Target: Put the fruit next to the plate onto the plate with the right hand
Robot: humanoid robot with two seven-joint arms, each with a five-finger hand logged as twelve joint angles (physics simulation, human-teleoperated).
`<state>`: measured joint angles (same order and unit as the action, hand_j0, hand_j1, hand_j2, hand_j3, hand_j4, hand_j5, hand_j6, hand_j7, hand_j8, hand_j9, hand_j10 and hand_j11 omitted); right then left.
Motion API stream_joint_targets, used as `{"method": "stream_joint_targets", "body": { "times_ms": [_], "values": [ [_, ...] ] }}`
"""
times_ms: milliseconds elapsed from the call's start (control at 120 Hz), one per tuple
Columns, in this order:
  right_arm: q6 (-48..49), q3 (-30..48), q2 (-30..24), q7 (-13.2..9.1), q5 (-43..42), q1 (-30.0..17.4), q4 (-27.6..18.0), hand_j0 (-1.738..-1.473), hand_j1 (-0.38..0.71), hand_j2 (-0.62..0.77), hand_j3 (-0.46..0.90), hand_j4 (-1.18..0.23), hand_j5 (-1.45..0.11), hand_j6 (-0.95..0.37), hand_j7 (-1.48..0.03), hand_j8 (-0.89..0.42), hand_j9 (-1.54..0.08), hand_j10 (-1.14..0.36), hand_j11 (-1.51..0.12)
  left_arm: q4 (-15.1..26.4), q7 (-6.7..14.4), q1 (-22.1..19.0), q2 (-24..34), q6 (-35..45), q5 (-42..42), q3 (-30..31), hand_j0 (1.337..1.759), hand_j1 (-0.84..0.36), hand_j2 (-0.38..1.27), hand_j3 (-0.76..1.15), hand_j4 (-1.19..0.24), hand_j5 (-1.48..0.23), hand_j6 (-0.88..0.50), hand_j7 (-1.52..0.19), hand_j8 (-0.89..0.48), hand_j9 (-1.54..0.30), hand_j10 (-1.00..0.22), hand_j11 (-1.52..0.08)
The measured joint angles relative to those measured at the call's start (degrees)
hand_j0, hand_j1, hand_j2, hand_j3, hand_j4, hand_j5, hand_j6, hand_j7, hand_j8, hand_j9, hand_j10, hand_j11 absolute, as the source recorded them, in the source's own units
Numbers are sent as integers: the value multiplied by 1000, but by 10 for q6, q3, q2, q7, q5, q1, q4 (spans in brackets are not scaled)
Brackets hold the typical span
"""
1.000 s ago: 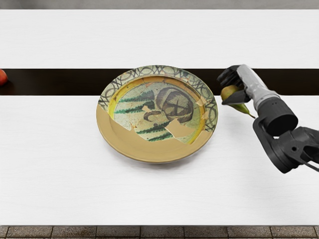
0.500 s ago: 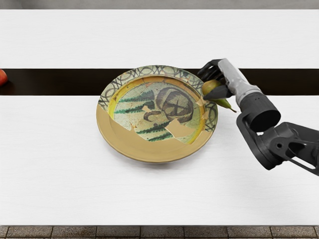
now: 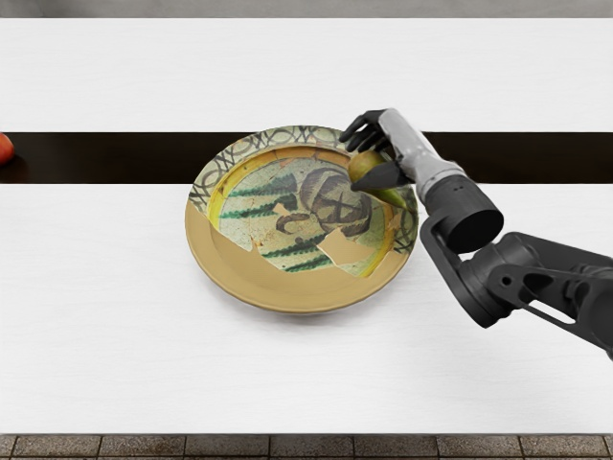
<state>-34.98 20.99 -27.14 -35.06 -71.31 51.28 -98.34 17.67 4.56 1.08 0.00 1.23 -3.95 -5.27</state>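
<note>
Item 1. Round ceramic plate (image 3: 222,271), tan outer rim, patterned green-and-black band, painted centre with dark green stripes. Rests on the white tabletop (image 3: 144,364), at the picture's middle. Position matches both earlier frames.

Item 2. Yellow-green pear-shaped fruit (image 3: 365,167). Held over the plate's upper right part, just inside the patterned band, its greener lower end overlapping that band. Whether it touches the plate cannot be told. One second ago it was clear of the plate, off its right edge; half a second ago it was at the outer right rim; it has since come leftward over the plate.

Item 3. Right robot hand (image 3: 385,144), black five-fingered, on a grey wrist and black arm entering right of the plate. Dark fingers (image 3: 358,127) curled and clamped on the fruit, with the thumb at its lower side. The arm has reached farther toward the plate than in either earlier frame.

Item 4. Dark gap (image 3: 115,158) across the tabletop, passing behind the plate.

Item 5. Small red round object (image 3: 4,149), far left of the plate, in the dark gap, cut off by the picture edge. Unchanged.
</note>
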Motion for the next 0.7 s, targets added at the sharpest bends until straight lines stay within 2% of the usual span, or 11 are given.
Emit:
{"method": "stream_joint_targets", "body": {
  "times_ms": [700],
  "values": [
    [0, -27, 67, 0, 0, 5, 2, -1657, 249, 288, 0, -639, -860, -647, -843, -510, -848, -448, -841, 0, 0, 0, 0, 0, 0, 0, 1658, 346, 0, 0, -2, -3, -2, -3, -2, -3, -2, -3]
  ]
}}
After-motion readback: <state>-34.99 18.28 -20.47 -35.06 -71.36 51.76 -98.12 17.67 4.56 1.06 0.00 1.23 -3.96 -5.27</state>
